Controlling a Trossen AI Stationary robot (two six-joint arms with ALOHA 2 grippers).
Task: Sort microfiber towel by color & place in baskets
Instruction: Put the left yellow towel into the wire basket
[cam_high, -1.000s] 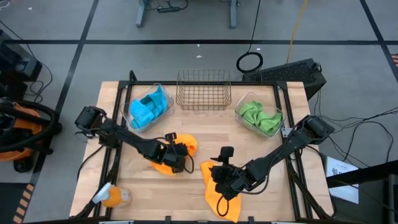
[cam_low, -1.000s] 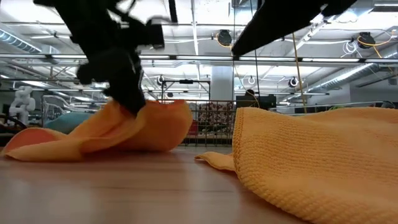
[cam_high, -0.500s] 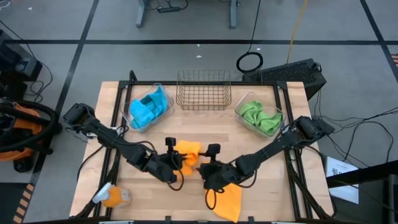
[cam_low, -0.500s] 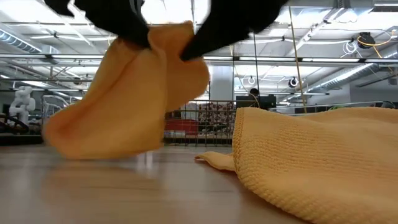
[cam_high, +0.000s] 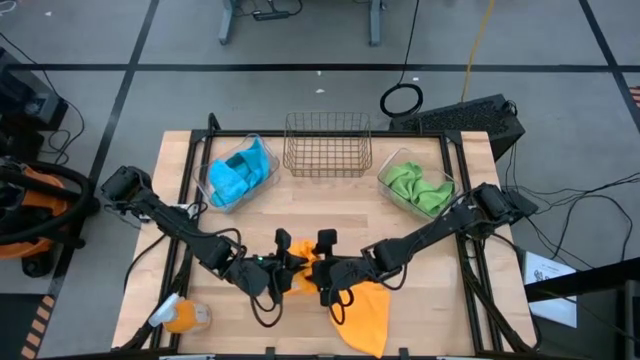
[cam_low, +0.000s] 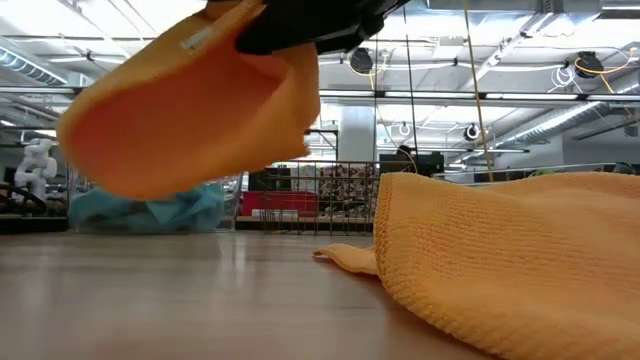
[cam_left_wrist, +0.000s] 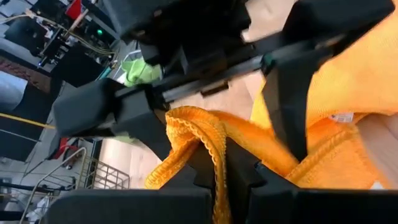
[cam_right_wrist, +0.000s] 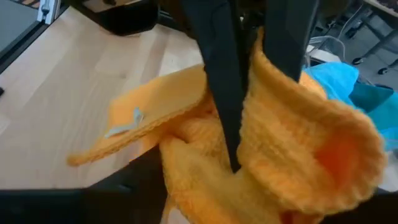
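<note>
Down at the front edge of the desk (cam_high: 170, 200), a second orange towel (cam_high: 365, 315) lies flat, filling the near right of the low view (cam_low: 500, 265). Off to the near left corner sits an orange bottle (cam_high: 183, 317) on its side.

Just behind that, mid-desk, both arms meet over one bunched orange towel (cam_high: 302, 268). The left gripper (cam_high: 281, 272) comes in from the left, the right gripper (cam_high: 326, 277) from the right, and they're nearly touching each other. In the left wrist view the fingers (cam_left_wrist: 205, 171) are pinched narrow on a fold of the orange cloth (cam_left_wrist: 199, 134). In the right wrist view the dark fingers (cam_right_wrist: 221, 68) are still partly open around a thick loop of the same towel (cam_right_wrist: 298, 143), with a small tag showing on a flatter layer. From the low view, that towel (cam_low: 200, 110) hangs clear of the desk surface, held up in the air.

Now to the far side: three baskets in a row. On the left, a clear bin (cam_high: 212, 172) holds blue towels (cam_high: 240, 170). In the centre, the copper wire basket (cam_high: 327, 145) has nothing visible in it. On the right, the other clear bin (cam_high: 445, 205) holds green towels (cam_high: 415, 187).
</note>
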